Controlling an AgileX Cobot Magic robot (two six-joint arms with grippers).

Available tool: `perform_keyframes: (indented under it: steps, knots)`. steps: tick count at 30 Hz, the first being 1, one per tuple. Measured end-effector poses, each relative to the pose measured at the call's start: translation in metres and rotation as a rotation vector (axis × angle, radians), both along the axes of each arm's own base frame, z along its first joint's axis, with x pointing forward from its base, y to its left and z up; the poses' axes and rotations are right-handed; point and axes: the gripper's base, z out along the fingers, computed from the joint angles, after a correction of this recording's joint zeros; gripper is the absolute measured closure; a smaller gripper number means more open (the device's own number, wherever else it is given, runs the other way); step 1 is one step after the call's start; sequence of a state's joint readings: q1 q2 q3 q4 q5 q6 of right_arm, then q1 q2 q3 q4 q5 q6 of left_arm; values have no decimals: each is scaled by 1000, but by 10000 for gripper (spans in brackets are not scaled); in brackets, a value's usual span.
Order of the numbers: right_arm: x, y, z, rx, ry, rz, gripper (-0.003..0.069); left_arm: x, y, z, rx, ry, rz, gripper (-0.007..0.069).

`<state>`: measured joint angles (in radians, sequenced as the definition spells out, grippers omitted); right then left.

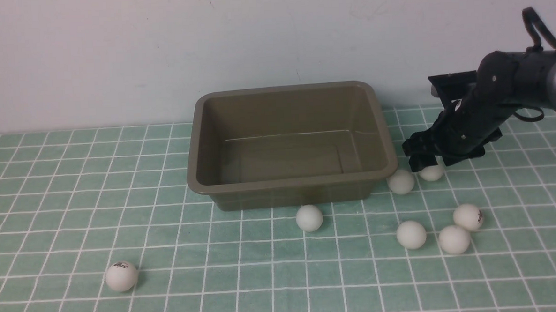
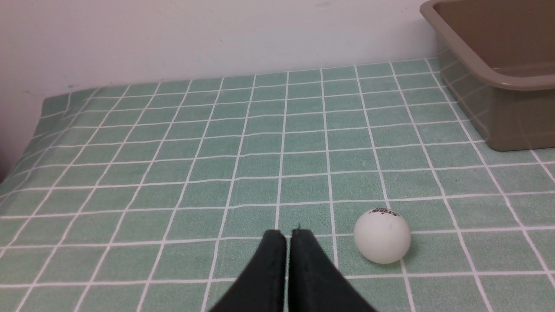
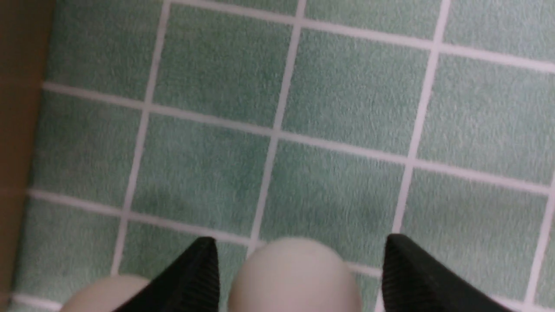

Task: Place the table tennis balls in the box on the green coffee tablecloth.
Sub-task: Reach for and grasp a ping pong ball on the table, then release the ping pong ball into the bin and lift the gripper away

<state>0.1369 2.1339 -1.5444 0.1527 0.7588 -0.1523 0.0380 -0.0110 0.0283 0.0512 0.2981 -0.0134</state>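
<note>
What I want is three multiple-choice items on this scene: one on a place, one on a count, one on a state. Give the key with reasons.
1. Where is the right claw?
A) over a ball off the right front corner of the box
B) inside the box
C) by the far-left ball

2. How many table tennis balls lie on the tablecloth?
A) five
B) seven
C) nine

3. How does the left claw stand?
A) wide open
B) gripping a ball
C) shut

Key:
1 A, the right wrist view shows its jaws apart on either side of that ball.
2 B, the front view shows seven, with none in the box.
3 C, its fingers meet with nothing between.
</note>
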Motion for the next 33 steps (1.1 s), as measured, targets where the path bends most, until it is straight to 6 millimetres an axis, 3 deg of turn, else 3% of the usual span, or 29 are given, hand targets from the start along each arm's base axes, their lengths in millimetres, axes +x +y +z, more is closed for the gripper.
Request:
perform_keyframes:
  steps: [4,15,20,23,27,33]
  knots:
    - [4,1,5,1,12,5,340,0,0,0,0,0,0,629]
    - [14,2,37,-15,38,40,340,0,0,0,0,0,0,629]
    - [20,5,66,-2,20,55,340,0,0,0,0,0,0,629]
    - [22,20,88,54,-6,91,340,0,0,0,0,0,0,629]
    - [18,57,107,137,-53,191,340,0,0,0,0,0,0,629]
    - [6,115,103,173,-77,313,340,0,0,0,0,0,0,629]
